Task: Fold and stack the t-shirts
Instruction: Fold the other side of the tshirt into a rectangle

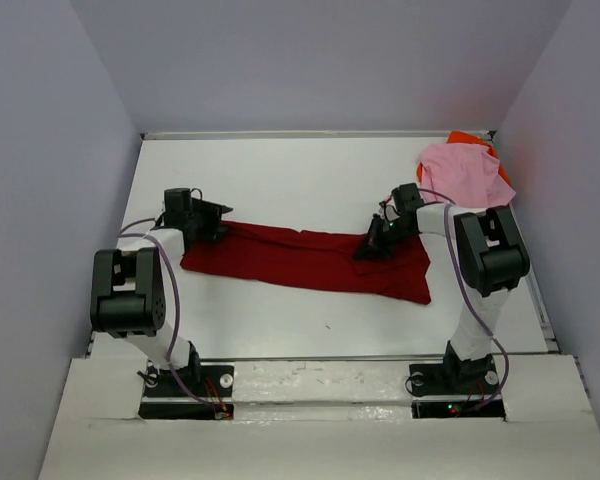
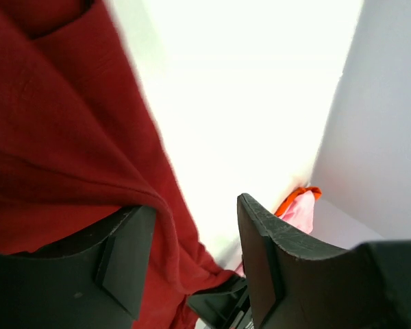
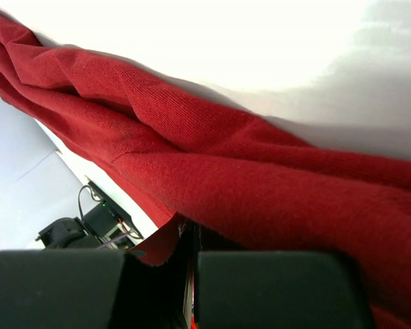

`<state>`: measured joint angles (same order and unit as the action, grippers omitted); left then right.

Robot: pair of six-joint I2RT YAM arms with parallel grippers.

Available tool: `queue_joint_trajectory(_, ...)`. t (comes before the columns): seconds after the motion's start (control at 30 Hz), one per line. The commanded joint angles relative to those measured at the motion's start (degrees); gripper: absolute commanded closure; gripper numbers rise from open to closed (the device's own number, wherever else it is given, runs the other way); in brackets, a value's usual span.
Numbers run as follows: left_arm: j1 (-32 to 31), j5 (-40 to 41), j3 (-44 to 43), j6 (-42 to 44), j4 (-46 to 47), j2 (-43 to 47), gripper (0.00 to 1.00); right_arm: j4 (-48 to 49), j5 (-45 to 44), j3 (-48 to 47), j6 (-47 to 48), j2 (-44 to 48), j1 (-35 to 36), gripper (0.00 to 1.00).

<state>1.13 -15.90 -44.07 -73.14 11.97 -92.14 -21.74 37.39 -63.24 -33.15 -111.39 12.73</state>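
A dark red t-shirt (image 1: 310,262) lies stretched in a long band across the middle of the table. At its left end my left gripper (image 1: 218,217) stands open; in the left wrist view the red cloth (image 2: 61,137) drapes over the left finger (image 2: 120,264) and a fold reaches into the gap, with the right finger (image 2: 267,253) apart from it. Toward the shirt's right end my right gripper (image 1: 370,247) is shut on a pinch of red cloth (image 3: 260,199). A light pink t-shirt (image 1: 464,172) lies crumpled at the back right over a bright orange t-shirt (image 1: 467,137).
Grey walls (image 1: 70,150) close in the white table (image 1: 280,180) on the left, back and right. The pink and orange pile sits against the right wall. The arm bases stand on a white ledge (image 1: 320,385) at the near edge.
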Motion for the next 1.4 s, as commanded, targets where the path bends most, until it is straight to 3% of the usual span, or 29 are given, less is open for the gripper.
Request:
queue_joint_trajectory(0.0,0.2,2.5,-5.2,3.5,-2.6,-0.7,0.4,-2.2,-5.0,2.9,3.1,0.6,0.3,1.0)
queue_joint_trajectory(0.47,0.5,0.1,-15.9,8.1,0.0,-12.6,0.4,-1.9,-4.1,3.1,3.4,0.6,0.3,1.0)
queue_joint_trajectory(0.8,0.6,-8.3,-15.5,10.0,-4.0,3.0,0.39,-2.1,-4.0,1.8,3.4,0.4,0.3,1.0)
queue_joint_trajectory(1.03,-0.9,-15.8,-8.7,9.9,-3.9,11.4,0.37,-2.3,-3.5,-0.2,3.0,-0.1,0.3,1.0)
queue_joint_trajectory(1.23,-3.8,-17.5,9.3,8.4,3.1,13.6,0.37,-3.0,-3.5,-2.9,2.6,-0.6,0.3,1.0)
queue_joint_trajectory(1.37,-3.9,-17.5,14.0,8.7,6.8,13.5,0.37,-3.3,-3.1,-4.4,2.1,-0.1,0.3,1.0)
